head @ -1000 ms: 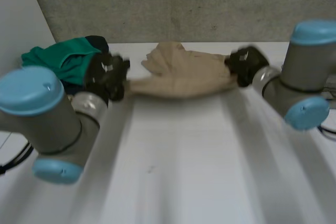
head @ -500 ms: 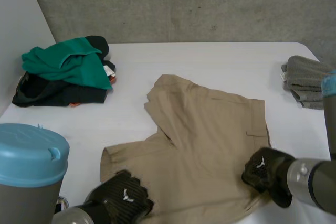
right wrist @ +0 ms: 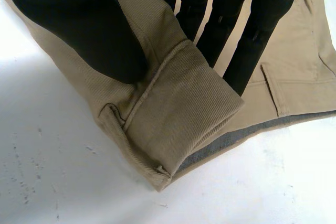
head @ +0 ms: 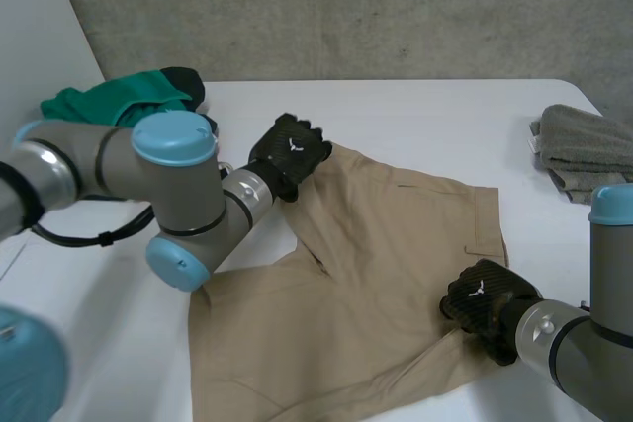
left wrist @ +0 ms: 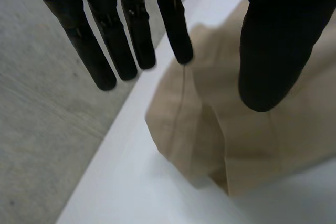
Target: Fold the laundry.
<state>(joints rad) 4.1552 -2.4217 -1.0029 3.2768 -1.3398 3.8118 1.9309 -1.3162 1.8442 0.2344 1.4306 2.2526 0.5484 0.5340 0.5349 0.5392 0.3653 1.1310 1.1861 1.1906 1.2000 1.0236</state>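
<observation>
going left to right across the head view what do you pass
green clothes → left hand → right hand → grey cloth; the shorts span both hands, so they are left out

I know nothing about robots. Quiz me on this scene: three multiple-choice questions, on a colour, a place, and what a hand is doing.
1. What colour are the shorts?
A green
B tan
C blue

2. Where is the grey cloth?
A on the shorts
B at the table's far right
C on a chair

3. What is the right hand doing?
A hanging open
B curled, empty
C pinching a corner of the shorts

Answers: 1 B, the spread cloth is tan. 2 B, it lies folded there in the head view. 3 C, its wrist view shows the corner held under the thumb.
</observation>
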